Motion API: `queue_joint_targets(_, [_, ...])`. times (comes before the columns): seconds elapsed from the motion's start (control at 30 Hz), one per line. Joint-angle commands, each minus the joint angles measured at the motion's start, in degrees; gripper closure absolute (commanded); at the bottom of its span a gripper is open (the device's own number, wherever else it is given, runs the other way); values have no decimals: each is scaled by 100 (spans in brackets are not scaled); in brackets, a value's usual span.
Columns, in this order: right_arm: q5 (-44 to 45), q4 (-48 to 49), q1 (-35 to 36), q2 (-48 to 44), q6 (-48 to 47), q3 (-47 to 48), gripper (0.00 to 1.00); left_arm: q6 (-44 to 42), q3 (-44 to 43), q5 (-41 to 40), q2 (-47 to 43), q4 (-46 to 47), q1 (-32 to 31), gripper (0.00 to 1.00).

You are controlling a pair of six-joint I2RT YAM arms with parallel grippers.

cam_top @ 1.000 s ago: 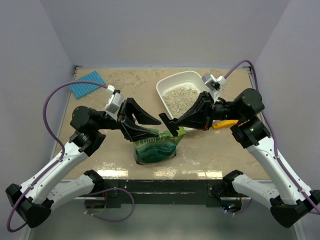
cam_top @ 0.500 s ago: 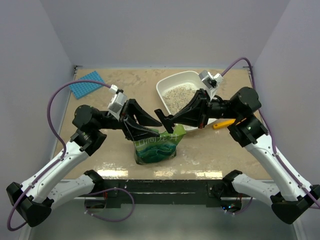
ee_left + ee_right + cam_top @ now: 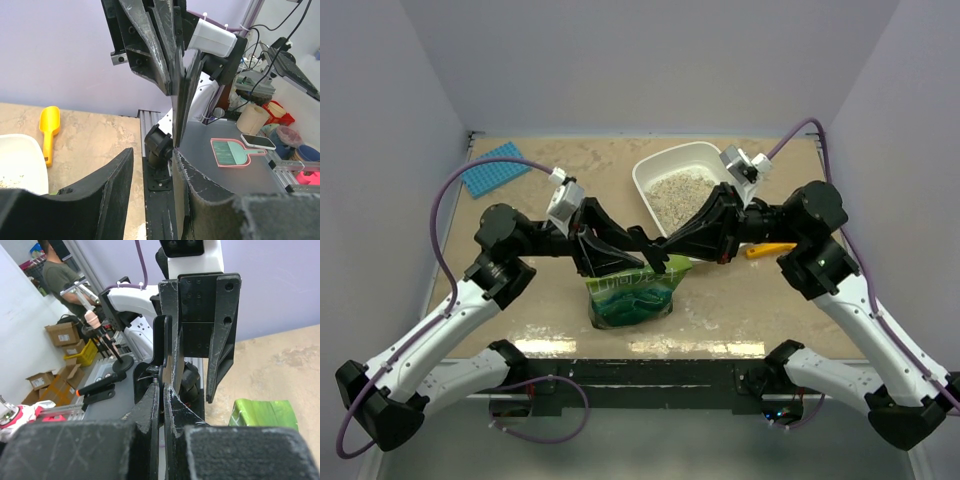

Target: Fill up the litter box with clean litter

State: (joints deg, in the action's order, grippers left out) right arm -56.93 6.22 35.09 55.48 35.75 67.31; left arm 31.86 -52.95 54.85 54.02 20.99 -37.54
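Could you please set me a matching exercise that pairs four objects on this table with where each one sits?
Things:
1. litter box
2. green pouch
3. orange-yellow scoop
4. blue gridded mat

Places:
A. lying flat in the far left corner
B. standing near the front edge, in the middle
C. on the far side, right of centre, with pale granules inside
D. lying on the right side, nearer the front than the white container

Pairs: 1-C, 2-B, 3-D, 4-A
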Motion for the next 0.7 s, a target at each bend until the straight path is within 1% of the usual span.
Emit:
queue_joint_targets(0.0, [226,371,112,41,55,-95,100,-30,-251,-10,3,221,-17,59])
queue_joint_targets(0.43, [366,459,270,191,3,-157,100,14,-269,79,-216,274,-8,58])
queue_joint_targets(0.47, [384,459,288,191,2,-165,100,14,-269,96,-199,265,-16,62])
queue_joint_targets(0.5, [384,451,296,191,-6,-174,100,14,-260,105,-181,282,-17,69])
queue_joint_targets(0.53, [384,450,297,191,2,-192,100,22,-269,131,-173,300,-17,79])
queue_joint_targets(0.57, [384,450,305,200,2,-200,100,31,-277,175,-138,291,-8,92])
queue_joint_targets(0.6, [375,433,314,208,-6,-227,100,31,-295,184,-111,291,-16,96])
queue_joint_targets(0.67, [367,442,323,208,-6,-253,100,49,-304,219,-85,309,-17,100])
